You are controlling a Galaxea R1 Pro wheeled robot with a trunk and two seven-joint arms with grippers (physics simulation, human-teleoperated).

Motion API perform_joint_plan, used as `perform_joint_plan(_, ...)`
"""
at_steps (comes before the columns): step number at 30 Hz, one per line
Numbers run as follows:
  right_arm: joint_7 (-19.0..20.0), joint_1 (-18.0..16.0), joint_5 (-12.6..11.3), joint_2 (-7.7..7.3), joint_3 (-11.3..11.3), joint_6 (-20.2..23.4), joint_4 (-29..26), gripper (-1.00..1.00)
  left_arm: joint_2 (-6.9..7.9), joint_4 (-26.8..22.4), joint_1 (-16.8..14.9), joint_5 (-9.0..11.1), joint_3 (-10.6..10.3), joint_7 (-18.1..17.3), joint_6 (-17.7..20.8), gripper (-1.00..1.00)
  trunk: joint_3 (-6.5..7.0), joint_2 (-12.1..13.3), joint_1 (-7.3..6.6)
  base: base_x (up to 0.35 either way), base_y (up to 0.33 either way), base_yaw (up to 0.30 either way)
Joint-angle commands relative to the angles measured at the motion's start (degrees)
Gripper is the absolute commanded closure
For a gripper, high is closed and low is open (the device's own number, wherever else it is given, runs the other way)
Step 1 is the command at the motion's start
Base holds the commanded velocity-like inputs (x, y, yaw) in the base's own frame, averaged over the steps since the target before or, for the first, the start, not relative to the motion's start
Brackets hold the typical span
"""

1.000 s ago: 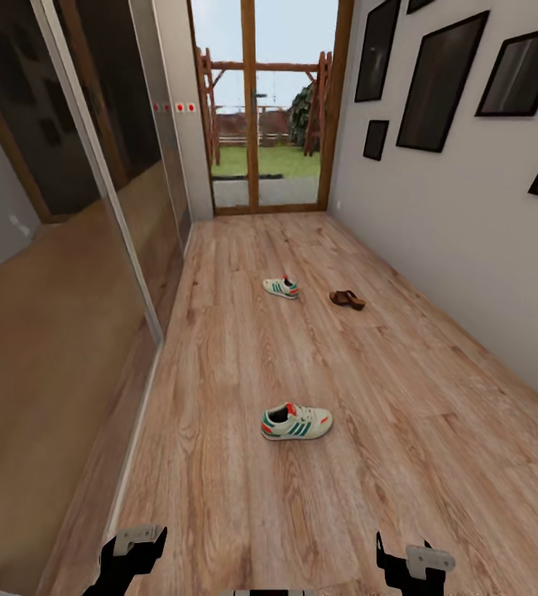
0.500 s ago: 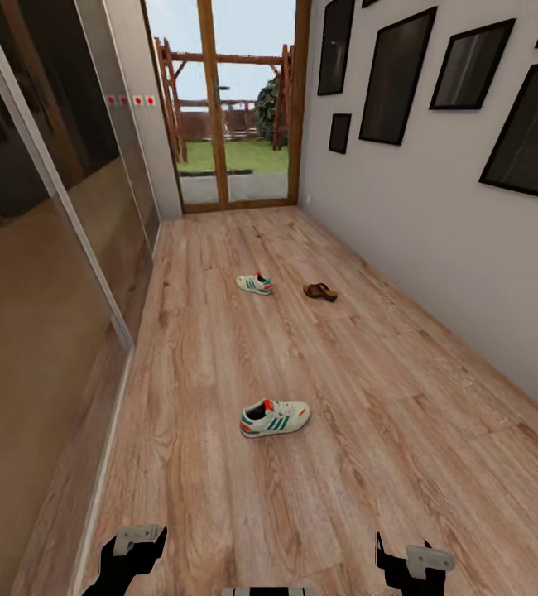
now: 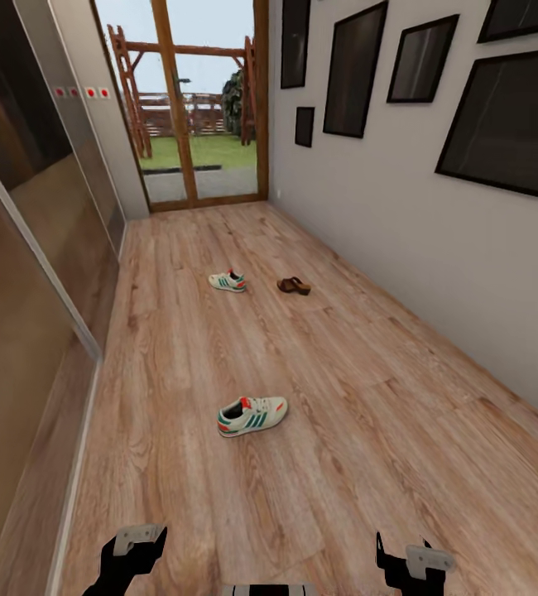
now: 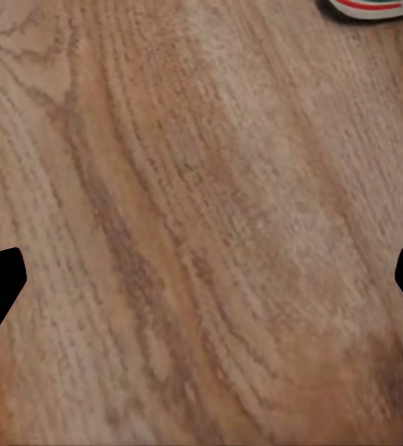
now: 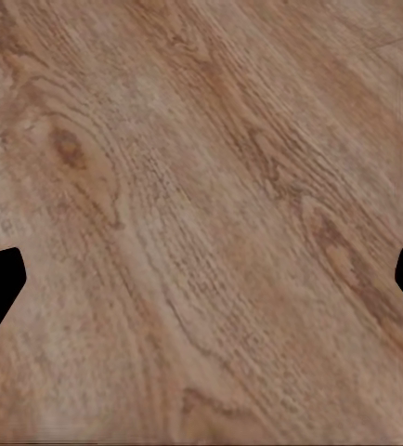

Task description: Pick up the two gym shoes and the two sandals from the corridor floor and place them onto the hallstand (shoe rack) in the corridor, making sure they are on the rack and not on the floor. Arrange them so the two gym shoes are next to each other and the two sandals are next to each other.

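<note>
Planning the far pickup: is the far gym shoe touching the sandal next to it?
Apart. The head view shows a plain strip of bare floor between the far gym shoe and the sandal.

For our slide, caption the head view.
Two gym shoes and one sandal lie on the corridor floor.

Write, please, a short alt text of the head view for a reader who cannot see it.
A gym shoe lies on the corridor floor ahead of the robot; farther off lie a second gym shoe and one sandal. The left gripper and right gripper sit low, holding nothing. Glass doors close the corridor.
</note>
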Motion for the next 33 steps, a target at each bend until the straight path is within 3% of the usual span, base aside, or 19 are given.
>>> perform_joint_plan(1,-0.2,0.0,-0.5,-0.04,0.5,-0.2,0.0,-1.0,-0.02,0.0,0.0,-0.4,0.5,-0.3,-0.2,-1.0,-0.1,0.0,-0.01,0.0,0.0,-0.232)
perform_joint_plan(16,-0.2,0.0,-0.5,-0.04,0.5,-0.2,0.0,-1.0,-0.02,0.0,0.0,-0.4,0.5,-0.3,-0.2,-1.0,-0.98,0.0,-0.01,0.129,0.0,-0.232)
perform_joint_plan(33,-0.2,0.0,-0.5,-0.04,0.5,-0.3,0.0,-1.0,-0.02,0.0,0.0,-0.4,0.5,-0.3,-0.2,-1.0,-1.85,0.0,-0.01,0.01,0.0,-0.206)
